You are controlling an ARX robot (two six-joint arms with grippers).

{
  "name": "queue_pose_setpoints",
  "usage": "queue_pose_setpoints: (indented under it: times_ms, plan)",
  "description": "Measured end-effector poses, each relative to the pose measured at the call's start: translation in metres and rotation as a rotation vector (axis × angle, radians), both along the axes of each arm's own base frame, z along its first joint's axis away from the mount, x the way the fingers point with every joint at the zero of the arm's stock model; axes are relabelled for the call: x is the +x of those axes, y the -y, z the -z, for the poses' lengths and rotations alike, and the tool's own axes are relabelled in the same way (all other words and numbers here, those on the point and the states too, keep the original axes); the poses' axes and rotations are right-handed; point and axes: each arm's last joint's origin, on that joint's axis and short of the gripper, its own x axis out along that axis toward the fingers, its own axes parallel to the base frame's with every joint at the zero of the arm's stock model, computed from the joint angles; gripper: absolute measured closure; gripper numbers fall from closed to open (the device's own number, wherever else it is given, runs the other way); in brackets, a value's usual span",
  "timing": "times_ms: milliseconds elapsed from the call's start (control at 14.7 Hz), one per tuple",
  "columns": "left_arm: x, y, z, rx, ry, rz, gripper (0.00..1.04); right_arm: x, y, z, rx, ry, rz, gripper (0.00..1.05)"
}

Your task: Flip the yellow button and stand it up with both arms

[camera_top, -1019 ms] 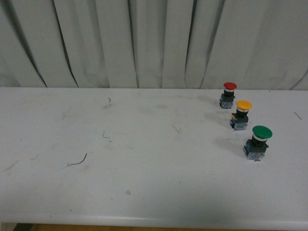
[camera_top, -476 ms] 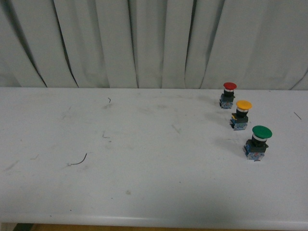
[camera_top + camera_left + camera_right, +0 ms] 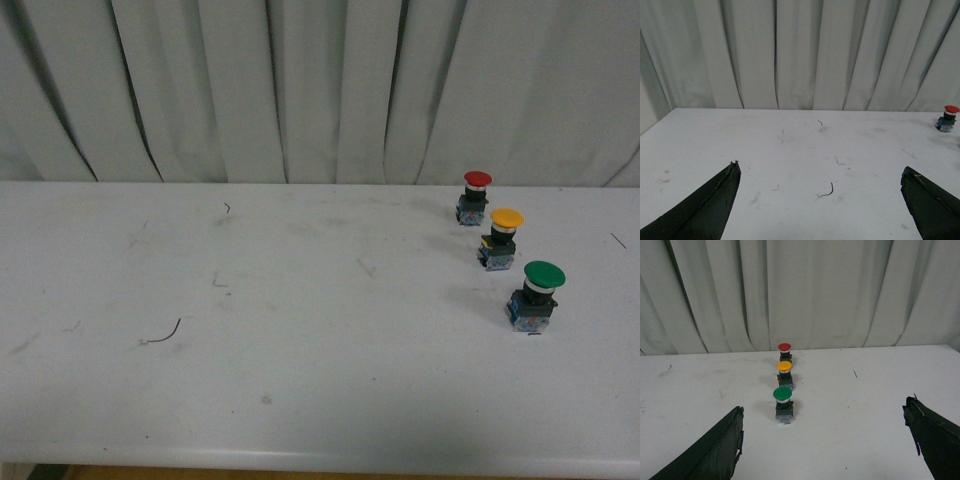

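The yellow button [image 3: 503,238] stands upright, cap up, on the white table at the right, between a red-capped button [image 3: 475,196] behind it and a green-capped button [image 3: 537,295] in front. In the right wrist view the yellow button [image 3: 785,374] is the middle one of that row, well ahead of my right gripper [image 3: 825,415], which is open and holds nothing. My left gripper [image 3: 821,171] is open too, over bare table far to the left of the buttons. Neither arm shows in the front view.
A small curled dark wire scrap [image 3: 168,333] lies on the table's left half; it also shows as a wire scrap [image 3: 827,190] between the left fingers. The table [image 3: 320,420] has its front edge near the frame's bottom. A grey curtain [image 3: 300,90] hangs behind.
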Motion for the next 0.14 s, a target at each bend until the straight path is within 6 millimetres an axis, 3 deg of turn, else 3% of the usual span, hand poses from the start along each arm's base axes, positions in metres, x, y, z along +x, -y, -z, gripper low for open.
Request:
queue_pose_setpoints:
  times_ms: [136]
  plan:
    - [0.0000,0.0000,0.0000,0.000,0.000,0.000,0.07,0.0000,0.0000,0.0000,0.000,0.000,0.000,0.06]
